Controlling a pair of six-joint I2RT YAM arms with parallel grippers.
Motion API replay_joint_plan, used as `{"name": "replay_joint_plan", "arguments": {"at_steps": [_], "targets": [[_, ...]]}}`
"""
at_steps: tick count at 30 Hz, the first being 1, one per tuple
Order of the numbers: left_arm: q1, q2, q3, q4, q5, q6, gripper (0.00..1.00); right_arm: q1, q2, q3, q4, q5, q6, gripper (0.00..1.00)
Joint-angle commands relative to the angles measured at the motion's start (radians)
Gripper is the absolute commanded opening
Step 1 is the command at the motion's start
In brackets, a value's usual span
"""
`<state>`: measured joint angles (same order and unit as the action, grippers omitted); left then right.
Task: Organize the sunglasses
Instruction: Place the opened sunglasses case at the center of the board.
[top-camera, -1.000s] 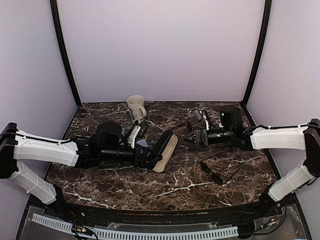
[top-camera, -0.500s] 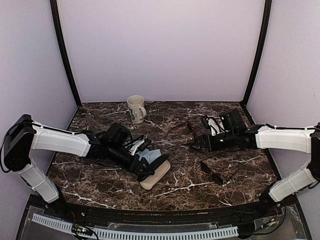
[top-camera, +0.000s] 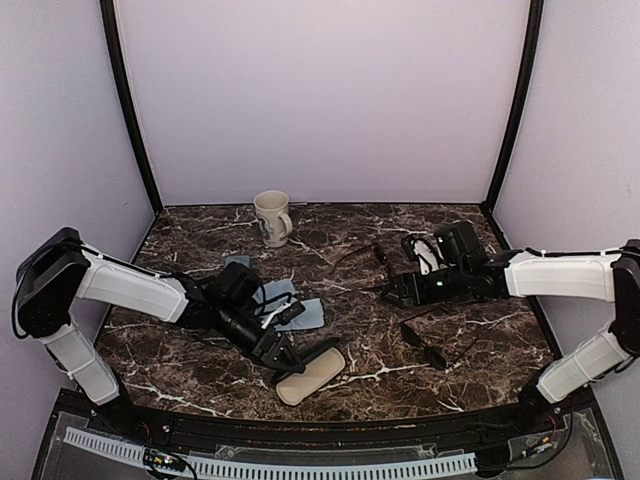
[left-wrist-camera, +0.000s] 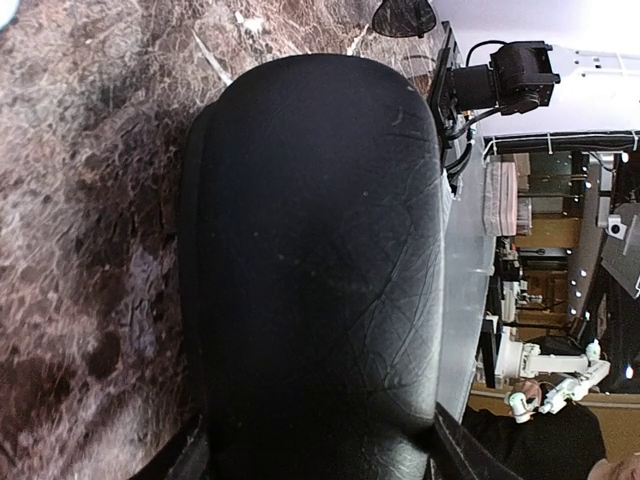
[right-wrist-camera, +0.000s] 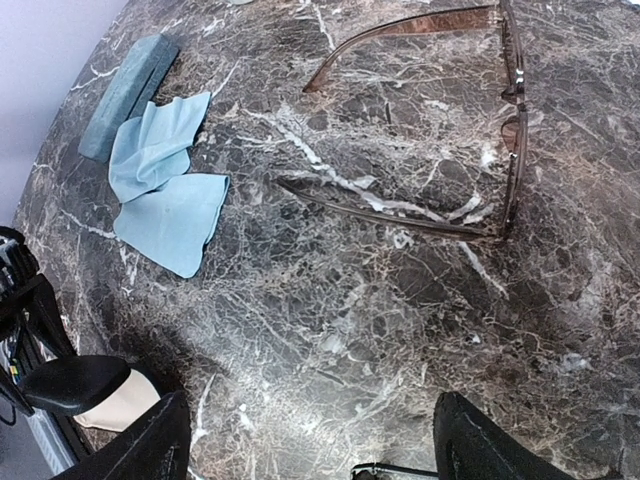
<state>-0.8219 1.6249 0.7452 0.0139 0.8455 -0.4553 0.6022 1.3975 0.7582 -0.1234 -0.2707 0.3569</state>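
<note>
Left gripper (top-camera: 281, 352) clamped on black case (left-wrist-camera: 310, 260), which seems to lie open (cream lining shows). Right gripper (right-wrist-camera: 310, 410) spread wide, holding nothing, near brown-framed sunglasses (right-wrist-camera: 510, 160) lying on marble table (right-wrist-camera: 330, 300). Black pair (top-camera: 428, 345) lies apart.

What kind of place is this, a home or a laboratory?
Probably a laboratory test booth: plain lilac walls close in a marble-patterned table, a left arm and a right arm are mounted at its near edge, and the left wrist view shows workshop equipment beyond.

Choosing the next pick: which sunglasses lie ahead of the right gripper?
The brown-framed pair, temples unfolded, ahead of the open right gripper; the black pair lies nearer the front edge.
</note>
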Motion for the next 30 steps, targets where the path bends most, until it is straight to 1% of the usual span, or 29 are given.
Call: {"name": "replay_joint_plan", "arguments": {"at_steps": [1, 7, 17, 19, 27, 29, 30], "targets": [[0.005, 0.045, 0.009, 0.11, 0.091, -0.023, 0.13, 0.019, 0.028, 0.007, 0.059, -0.017, 0.0, 0.84], [0.006, 0.148, 0.096, 0.196, 0.155, -0.05, 0.16, 0.04, 0.037, 0.009, 0.068, -0.003, 0.002, 0.83], [0.006, 0.363, 0.385, 0.126, 0.228, -0.005, 0.18, 0.045, 0.013, 0.029, 0.046, 0.017, -0.001, 0.83], [0.006, 0.399, 0.431, 0.116, 0.244, -0.004, 0.2, 0.046, 0.01, 0.033, 0.036, 0.019, -0.005, 0.83], [0.025, 0.446, 0.456, 0.086, 0.256, -0.003, 0.27, 0.045, -0.005, 0.024, 0.028, 0.031, -0.01, 0.83], [0.027, 0.453, 0.463, 0.058, 0.245, 0.011, 0.31, 0.046, -0.002, 0.025, 0.032, 0.026, -0.009, 0.83], [0.027, 0.455, 0.472, 0.027, 0.237, 0.027, 0.36, 0.045, 0.0, 0.026, 0.034, 0.025, -0.007, 0.83]]}}
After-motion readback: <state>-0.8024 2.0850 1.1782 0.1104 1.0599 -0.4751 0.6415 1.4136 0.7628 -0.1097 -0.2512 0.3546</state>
